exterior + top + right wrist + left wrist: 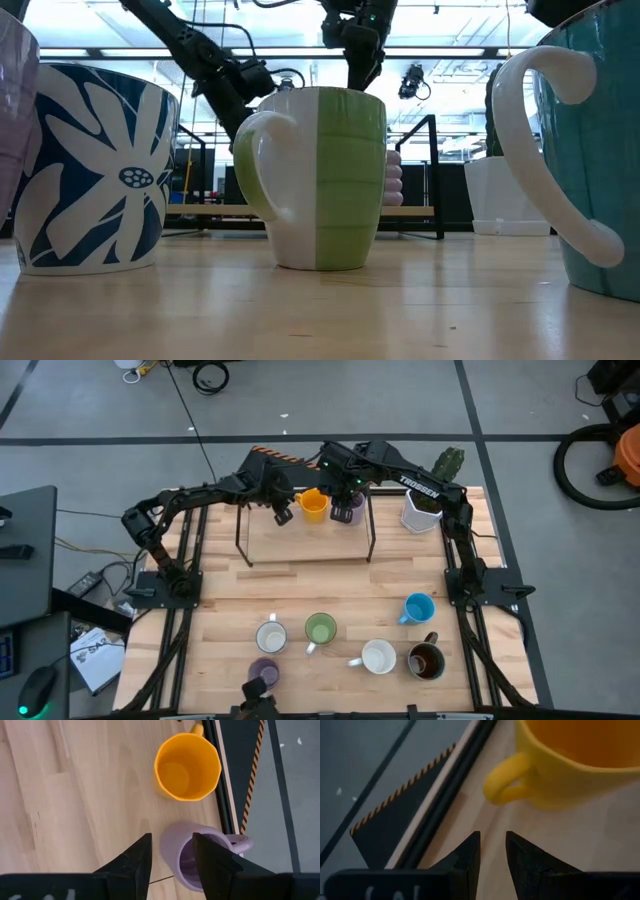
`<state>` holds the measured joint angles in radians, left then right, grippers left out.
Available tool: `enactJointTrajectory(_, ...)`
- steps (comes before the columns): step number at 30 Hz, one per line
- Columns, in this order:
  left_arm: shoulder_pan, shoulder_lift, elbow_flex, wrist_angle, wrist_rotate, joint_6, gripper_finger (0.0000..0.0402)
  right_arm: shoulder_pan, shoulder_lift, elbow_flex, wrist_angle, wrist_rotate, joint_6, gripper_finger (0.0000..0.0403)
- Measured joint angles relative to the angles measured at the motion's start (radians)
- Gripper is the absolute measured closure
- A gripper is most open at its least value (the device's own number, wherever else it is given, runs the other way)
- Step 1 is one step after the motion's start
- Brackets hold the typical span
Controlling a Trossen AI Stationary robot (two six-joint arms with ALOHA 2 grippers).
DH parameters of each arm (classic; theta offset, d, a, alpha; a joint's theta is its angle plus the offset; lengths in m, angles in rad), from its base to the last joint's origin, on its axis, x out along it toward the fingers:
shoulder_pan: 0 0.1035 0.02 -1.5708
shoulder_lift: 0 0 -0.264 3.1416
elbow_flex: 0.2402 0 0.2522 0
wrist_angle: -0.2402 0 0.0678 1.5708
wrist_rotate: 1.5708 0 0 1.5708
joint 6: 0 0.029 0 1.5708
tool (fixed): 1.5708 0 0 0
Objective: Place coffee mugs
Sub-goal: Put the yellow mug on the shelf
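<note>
High view first: a raised wooden shelf sits at the back of the table, and two mugs stand upright on it, mouths up: the orange mug and a lavender mug, side by side. The left gripper hangs just beside the orange one, and the right gripper is over the lavender one. Down at the front of the table there's a white patterned mug, green mug, plain white mug, dark brown mug, blue mug and a second lavender mug, all upright. A white cactus pot stands at the shelf's right.

Low view: the green mug fills the middle, handle pointing left.

Left wrist view: the fingers are slightly apart and empty, with nothing between them; the orange mug's handle sticks out sideways towards the shelf edge.

Right wrist view: both fingers hang in the air well above the lavender mug, only overlapping it in view. Its handle points at the shelf's edge.
</note>
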<state>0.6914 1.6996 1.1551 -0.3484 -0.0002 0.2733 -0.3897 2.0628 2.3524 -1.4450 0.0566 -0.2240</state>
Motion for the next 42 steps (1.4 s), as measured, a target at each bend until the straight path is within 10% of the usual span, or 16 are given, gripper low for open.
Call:
enactJointTrajectory(24, -0.019, -0.671, -0.362, 0.129, -0.013, -0.131, 0.0342, -0.026, 0.005, -0.008, 0.256, -0.147, -0.193, 0.0257)
enactJointTrajectory(42, -0.285, -0.921, -0.427, 0.19, -0.009, -0.201, 0.0342, 0.034, 0.013, -0.067, 0.328, -0.028, -0.195, 0.0257)
